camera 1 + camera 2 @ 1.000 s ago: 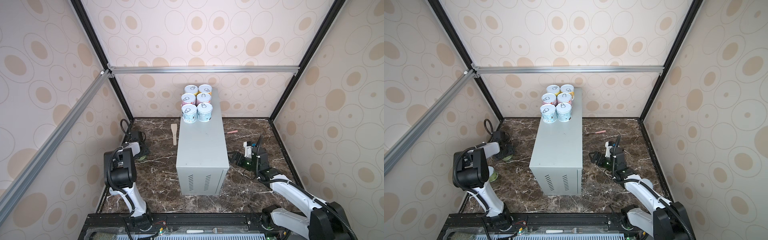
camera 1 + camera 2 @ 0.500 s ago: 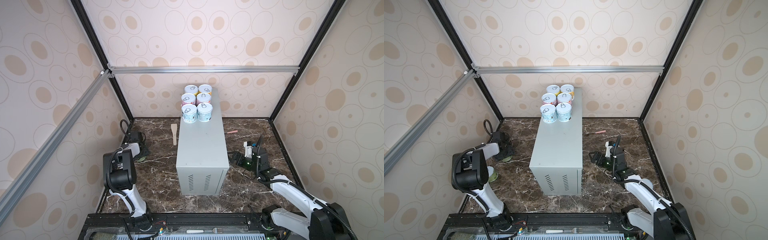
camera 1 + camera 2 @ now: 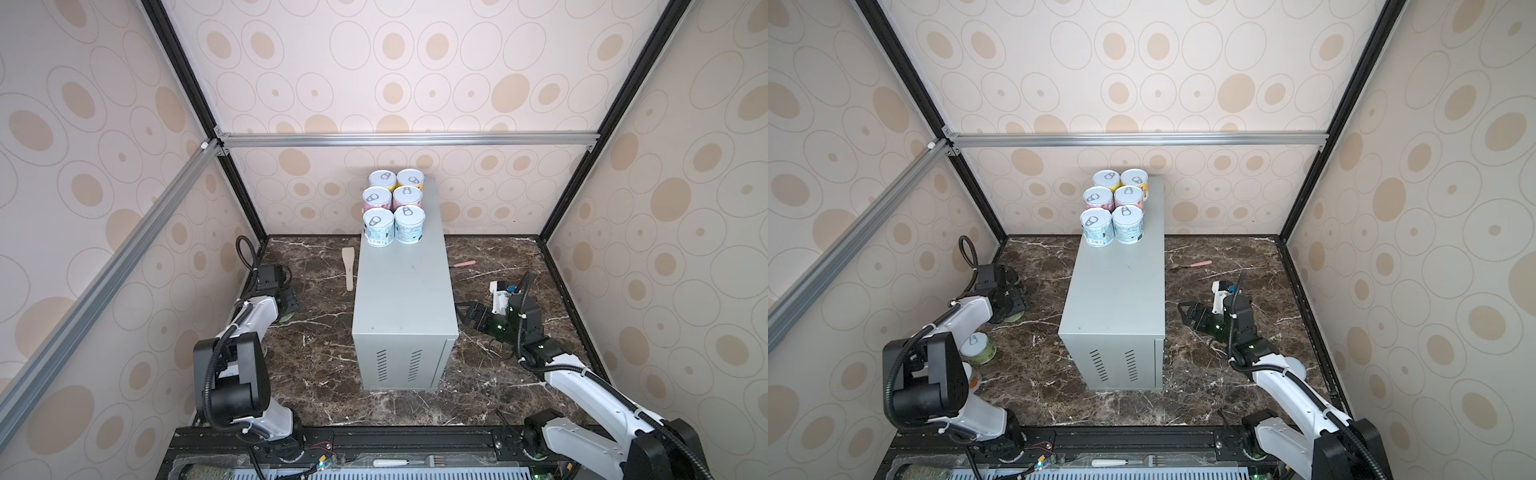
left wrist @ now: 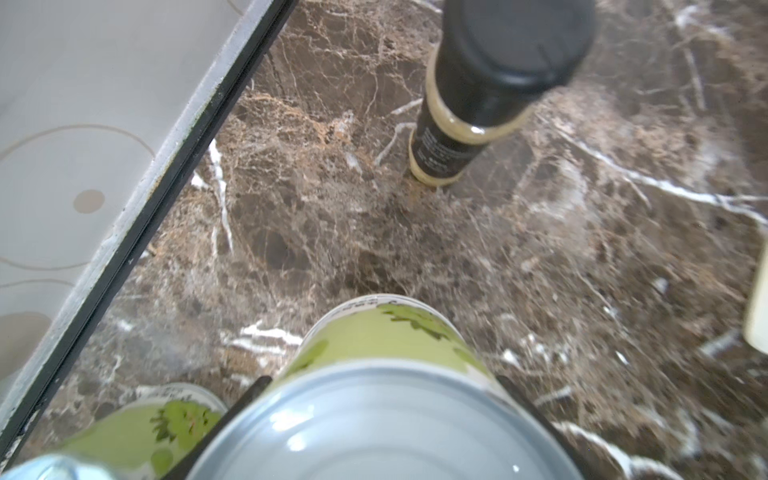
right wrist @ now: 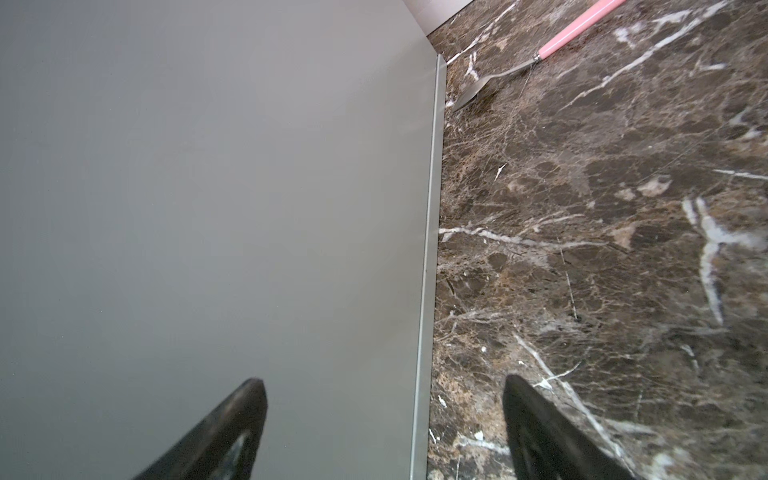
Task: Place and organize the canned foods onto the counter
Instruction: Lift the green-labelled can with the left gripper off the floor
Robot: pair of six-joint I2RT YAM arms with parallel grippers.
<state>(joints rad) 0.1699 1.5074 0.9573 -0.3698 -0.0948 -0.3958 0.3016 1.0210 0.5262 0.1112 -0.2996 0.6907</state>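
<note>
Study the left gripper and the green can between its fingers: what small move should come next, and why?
Probably lift the green can straight up. The left gripper looks closed on its sides, a second green can stands close beside it, and the counter top, with six cans at its far end, is higher.

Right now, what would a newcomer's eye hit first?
Six cans packed two-by-three at the far end of the grey counter. By the left wall, the left pincer grips a green can; the right pincer hangs open and empty beside the counter.
</note>
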